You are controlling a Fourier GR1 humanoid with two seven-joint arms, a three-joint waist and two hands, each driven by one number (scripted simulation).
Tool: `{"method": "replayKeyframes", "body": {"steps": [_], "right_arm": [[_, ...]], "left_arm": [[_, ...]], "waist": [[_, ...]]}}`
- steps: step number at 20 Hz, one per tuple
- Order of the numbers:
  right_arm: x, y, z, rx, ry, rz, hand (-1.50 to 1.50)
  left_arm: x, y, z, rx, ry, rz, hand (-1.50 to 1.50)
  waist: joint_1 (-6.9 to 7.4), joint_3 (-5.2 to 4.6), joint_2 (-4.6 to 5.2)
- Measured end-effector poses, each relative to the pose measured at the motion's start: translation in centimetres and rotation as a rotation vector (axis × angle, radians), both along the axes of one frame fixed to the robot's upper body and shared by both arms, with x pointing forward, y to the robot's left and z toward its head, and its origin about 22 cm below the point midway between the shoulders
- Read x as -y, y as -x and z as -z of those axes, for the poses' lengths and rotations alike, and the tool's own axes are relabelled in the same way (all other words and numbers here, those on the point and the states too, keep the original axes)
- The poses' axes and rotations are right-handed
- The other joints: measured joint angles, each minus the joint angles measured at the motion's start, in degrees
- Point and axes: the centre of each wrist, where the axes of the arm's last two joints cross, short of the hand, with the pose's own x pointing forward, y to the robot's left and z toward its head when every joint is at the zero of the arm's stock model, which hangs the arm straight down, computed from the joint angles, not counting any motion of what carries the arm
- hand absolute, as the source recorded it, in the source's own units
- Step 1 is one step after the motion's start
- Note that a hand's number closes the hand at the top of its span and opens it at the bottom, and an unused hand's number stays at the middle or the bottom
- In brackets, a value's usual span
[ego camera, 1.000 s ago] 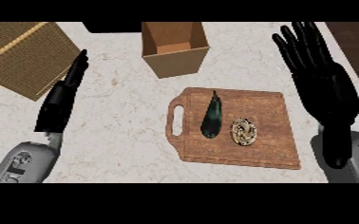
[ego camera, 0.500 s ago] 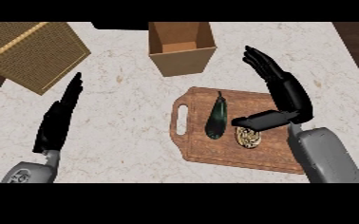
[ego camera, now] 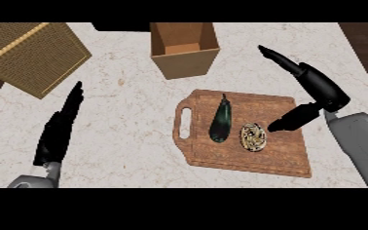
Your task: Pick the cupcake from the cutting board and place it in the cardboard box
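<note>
A small round cupcake [ego camera: 252, 136] with pale topping lies on the wooden cutting board [ego camera: 282, 156], to the right of a dark eggplant [ego camera: 221, 120]. My right hand [ego camera: 318, 87] hovers over the board's right side, open, with its fingers stretched toward the upper left and its thumb pointing down at the cupcake's right edge. Whether the thumb tip touches the cupcake I cannot tell. The open cardboard box [ego camera: 185, 48] stands behind the board. Over the counter at the lower left, my left hand [ego camera: 59, 128] rests open with fingers straight.
A woven brown mat or basket [ego camera: 36, 56] lies at the far left. The board's handle slot [ego camera: 185, 123] faces left. Pale marble counter [ego camera: 129, 107] lies between my left hand and the board.
My right hand has swung in from the right edge toward the cupcake, lowering its thumb beside it. The left hand has shifted slightly. Cupcake, eggplant and box stay in place.
</note>
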Motion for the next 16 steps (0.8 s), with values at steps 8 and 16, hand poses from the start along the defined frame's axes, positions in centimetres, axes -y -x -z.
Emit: {"method": "replayKeyframes", "body": {"steps": [8, 16], "right_arm": [[-0.4, 0.2, -4.5, -0.077, 0.525, -0.169, -1.5], [-3.3, 2.8, -3.4, -0.163, 0.731, -0.221, -1.5]], "left_arm": [[-0.6, 0.2, 0.0, -0.004, 0.003, -0.011, 0.0], [-1.0, 1.6, -0.1, -0.009, 0.006, -0.008, 0.0]], "waist": [[-0.47, -0.07, -0.23], [-0.77, 0.02, -0.17]]}}
